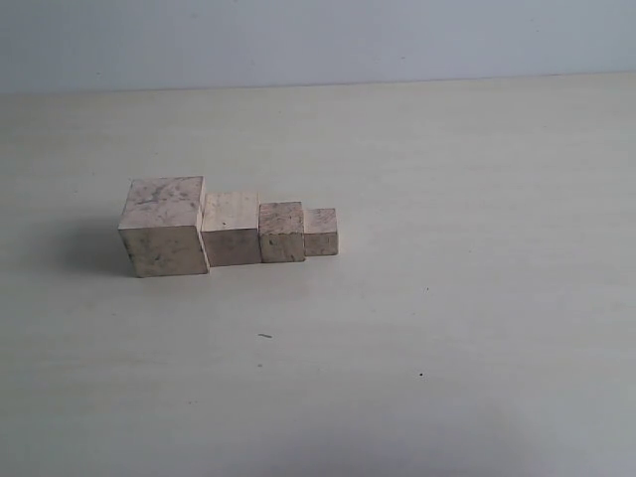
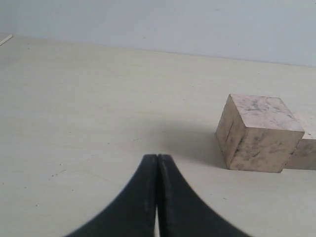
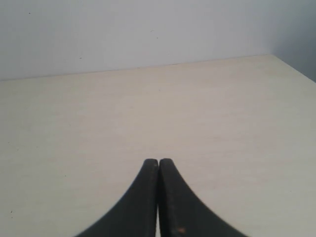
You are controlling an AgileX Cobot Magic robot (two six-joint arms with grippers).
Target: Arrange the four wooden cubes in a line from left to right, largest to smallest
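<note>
Row: four wooden cubes stand side by side on the table [image 1: 447, 298], left of the middle in the exterior view and stepping down in size towards the right.
Largest cube [image 1: 164, 227]: it sits at the left end, turned a touch out of square, with its front face nearer the camera than the rest.
Second cube [image 1: 232, 229]: it is pressed up against the largest one's right side.
Third cube [image 1: 282, 232]: next along, with no gap that I can see on either side.
Smallest cube [image 1: 321, 232]: it closes the right end and sits against the third.
Left gripper [image 2: 157, 157]: its black fingers are pressed together with nothing between them. It hovers high over bare tabletop, well apart from the largest cube, which faces it corner-on with the second cube peeking out behind.
Right gripper [image 3: 158, 160]: its fingers are likewise closed and empty, over bare table, with none of the cubes in its view.
Open room: wide bare surface lies in front of the row, behind it, and all the way to the right.
Edges: the far edge of the table runs along the pale wall [image 1: 298, 40]. In the right wrist view a corner of the tabletop shows well beyond the fingers.
</note>
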